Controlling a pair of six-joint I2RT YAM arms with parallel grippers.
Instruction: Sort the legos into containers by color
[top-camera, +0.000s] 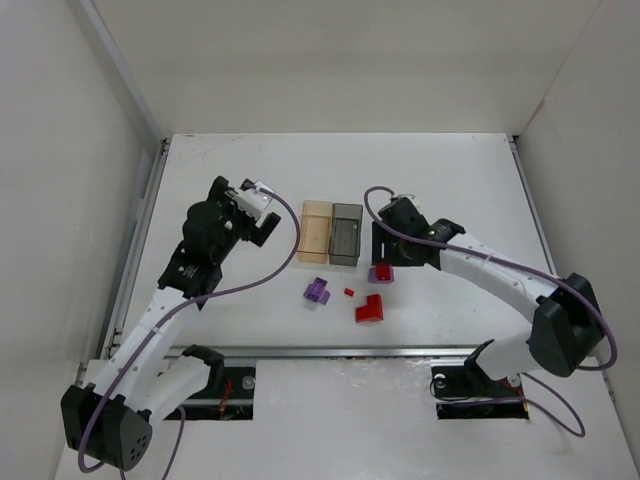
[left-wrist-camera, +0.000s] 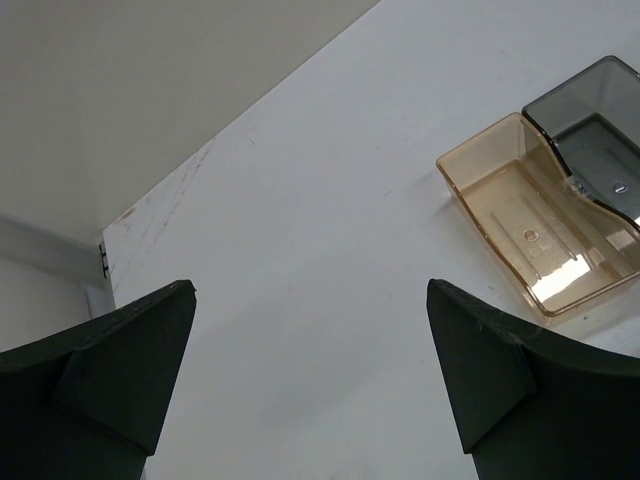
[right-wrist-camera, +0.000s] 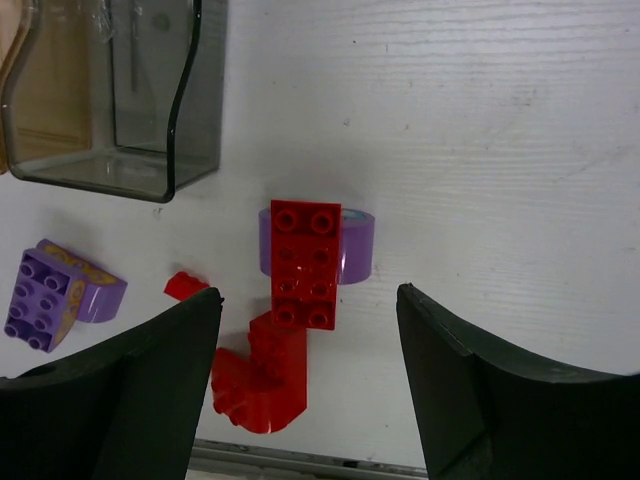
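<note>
The orange-tan bin (top-camera: 316, 231) and the dark grey bin (top-camera: 346, 234) stand side by side at mid-table, both empty. In front of them lie a purple brick (top-camera: 318, 291), a tiny red piece (top-camera: 348, 292), an L-shaped red brick (top-camera: 370, 309) and a long red brick (right-wrist-camera: 305, 264) resting on a purple piece (right-wrist-camera: 358, 250). My right gripper (right-wrist-camera: 308, 300) is open, its fingers above the long red brick and not touching it. My left gripper (left-wrist-camera: 310, 290) is open and empty over bare table, left of the orange-tan bin (left-wrist-camera: 530, 230).
White walls close in the table on the left, back and right. A metal rail (top-camera: 330, 351) runs along the near edge just in front of the L-shaped brick. The grey bin (right-wrist-camera: 110, 90) is just left of the right gripper.
</note>
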